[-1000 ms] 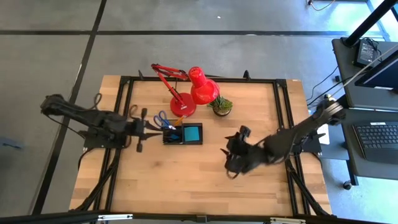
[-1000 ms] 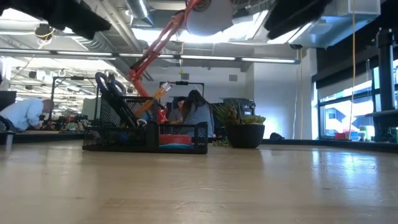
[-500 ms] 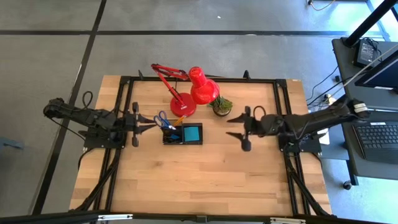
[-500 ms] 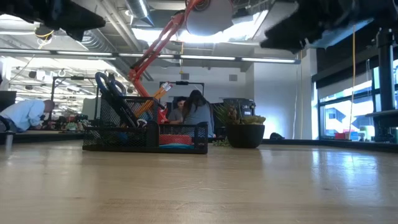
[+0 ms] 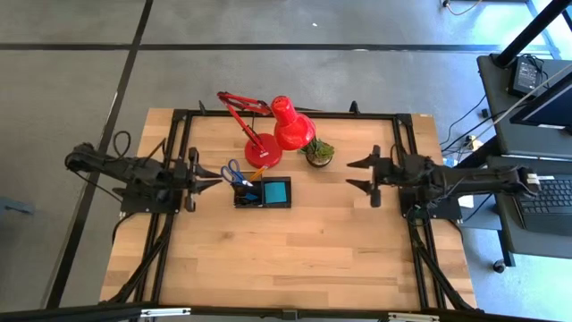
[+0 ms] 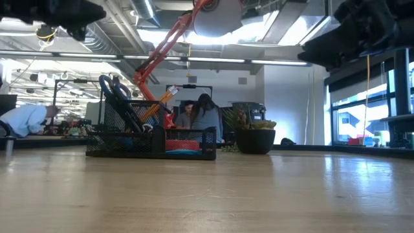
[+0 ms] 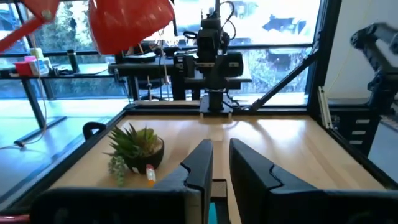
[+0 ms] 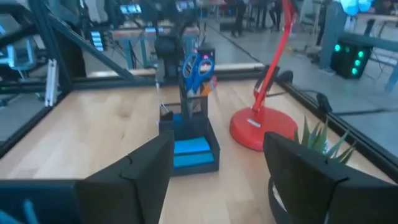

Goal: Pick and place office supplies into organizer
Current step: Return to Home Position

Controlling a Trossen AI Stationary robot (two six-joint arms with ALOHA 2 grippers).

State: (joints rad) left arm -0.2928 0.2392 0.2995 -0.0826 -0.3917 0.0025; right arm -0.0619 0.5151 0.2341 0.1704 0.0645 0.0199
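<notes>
two empty arms face a filled desk organizer

left gripper [image 5: 214, 182] hovers level just beside the black mesh desk organizer [image 5: 262, 203], fingers nearly together, holding nothing. right gripper [image 5: 357, 175], well apart, gapes wide, empty. blue-handled scissors [image 5: 232, 169] and blue square note pad [image 5: 277, 191] sit inside.

The left arm [image 5: 125, 168] lies stretched out well above the table behind the left gripper [image 5: 214, 177], whose fingers [image 7: 200, 165] are drawn almost together, only a narrow slit between them. Facing it and well apart, the right gripper [image 5: 357, 174] holds its jaws spread wide, with the right arm [image 5: 465, 182] extended straight behind it.
</notes>
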